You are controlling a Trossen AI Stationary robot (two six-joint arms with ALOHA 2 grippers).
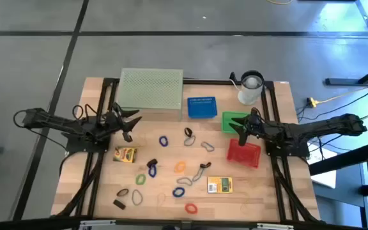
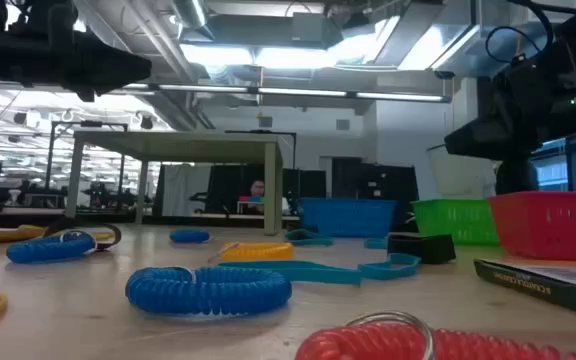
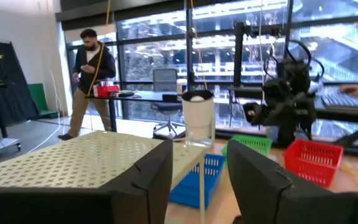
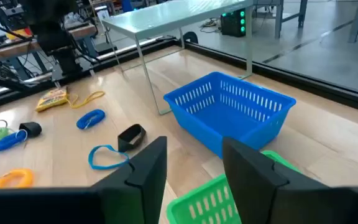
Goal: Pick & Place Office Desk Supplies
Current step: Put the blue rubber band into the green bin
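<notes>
Over on the left, the left gripper (image 1: pixel 128 125) hangs above the wood just in front of the pale green mesh stand (image 1: pixel 151 89), fingers spread and carrying nothing. Right beside it lies a yellow-green card box (image 1: pixel 125 154), flat on the table (image 1: pixel 280 185); it looks light and stiff, so a pinch across its short sides should hold.

Moving toward the centre, the loose supplies are scattered across the open wood: a blue coil loop (image 1: pixel 163 140), an orange one (image 1: pixel 179 167), a green one (image 1: pixel 140 179), a red one (image 1: pixel 191 207) near the front edge, and several small black straps (image 1: pixel 119 204). From table height the coils look soft and springy, so I'd say they will squash and roll; best to nip one strand of the ring rather than the whole loop. The clip is small and hard, likely slippery. A second card box (image 1: pixel 220 185) sits right of centre.

At the back stand a blue basket (image 1: pixel 202 107) and a green basket (image 1: pixel 234 121). On the right, the right gripper (image 1: pixel 244 128) hovers between the green basket and the red basket (image 1: pixel 243 153), jaws parted, empty.
</notes>
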